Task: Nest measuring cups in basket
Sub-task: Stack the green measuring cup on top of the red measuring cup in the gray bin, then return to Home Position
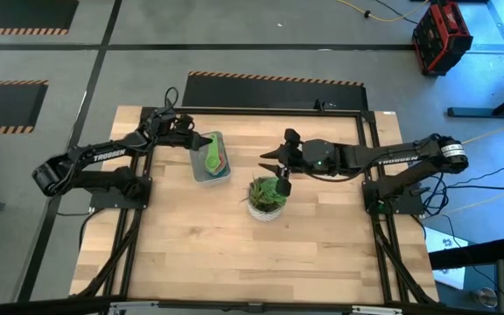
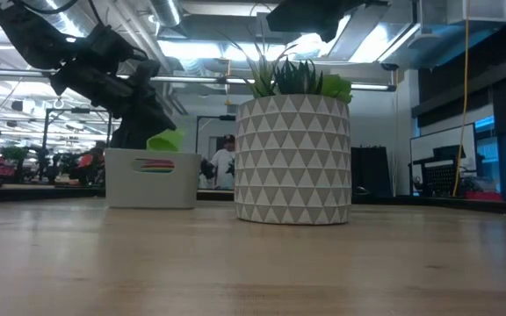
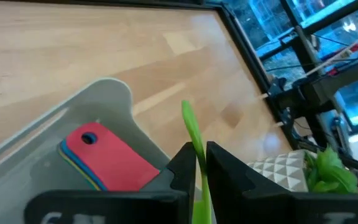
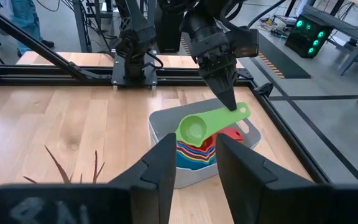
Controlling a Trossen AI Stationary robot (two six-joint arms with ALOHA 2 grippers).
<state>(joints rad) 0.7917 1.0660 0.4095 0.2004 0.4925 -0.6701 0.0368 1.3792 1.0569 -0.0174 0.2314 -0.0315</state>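
The grey-white basket (image 1: 210, 168) stands on the table at the far left of centre. It holds a nested stack of coloured measuring cups (image 4: 197, 152), whose red handle (image 3: 107, 155) lies on top. My left gripper (image 1: 201, 142) is above the basket's far end, shut on the green cup (image 4: 194, 129), whose bowl is over the stack. My right gripper (image 1: 276, 166) is open and empty, in the air to the basket's right, above the plant; its fingers also show in its own wrist view (image 4: 194, 171). My left gripper pinches the green cup's handle near its free end (image 4: 240, 112) between its two fingers, which reach in at a slant from the left. In the left wrist view the handle (image 3: 194, 146) shows edge-on between the fingers. The cup slants, handle end high. Whether its bowl (image 4: 191, 130) touches the stack, I cannot tell.
A white pot with grey triangles and a green plant (image 1: 266, 197) stands at the table's middle, right of the basket and below my right gripper. Black frame rails (image 1: 234, 112) run along the table's far and side edges. The near half of the wooden table (image 1: 234, 254) is bare.
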